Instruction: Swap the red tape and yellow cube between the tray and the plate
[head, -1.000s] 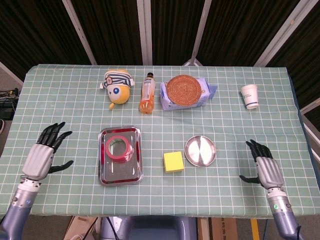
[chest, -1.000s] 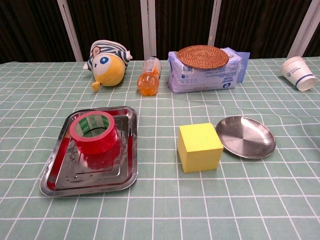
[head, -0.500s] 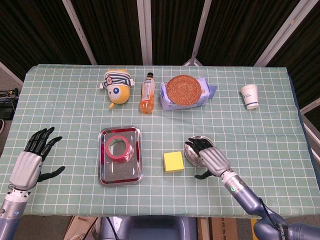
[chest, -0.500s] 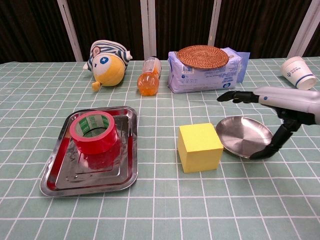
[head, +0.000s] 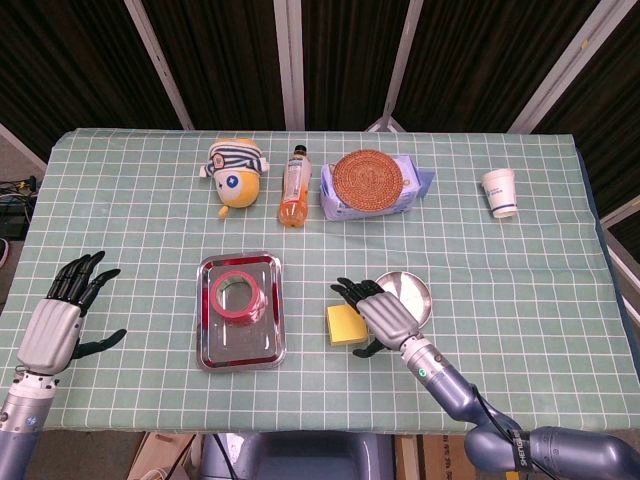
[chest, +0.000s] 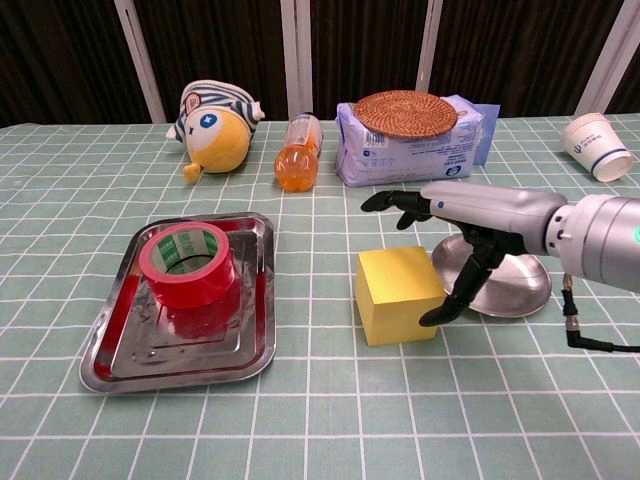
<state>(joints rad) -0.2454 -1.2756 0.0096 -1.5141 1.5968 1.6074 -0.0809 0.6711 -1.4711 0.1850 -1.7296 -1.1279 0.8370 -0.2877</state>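
Note:
The red tape roll (head: 238, 297) (chest: 187, 265) lies in the steel tray (head: 213, 346) (chest: 120, 353) left of centre. The yellow cube (head: 342, 324) (chest: 397, 296) stands on the table between the tray and the round metal plate (head: 415, 293) (chest: 519, 289). My right hand (head: 378, 314) (chest: 463, 222) hovers open over the cube's right side, fingers spread above it and thumb down by its right face, partly covering the plate. My left hand (head: 62, 314) is open near the table's left edge, seen only in the head view.
Along the back stand a stuffed toy (head: 234, 171), an orange bottle (head: 293, 190) lying down, a tissue pack with a woven coaster (head: 370, 181) on it, and a paper cup (head: 500, 192) at the far right.
My right hand has swept left from the table's right side, over the plate, to the cube. The left hand has drawn back slightly toward the left edge.

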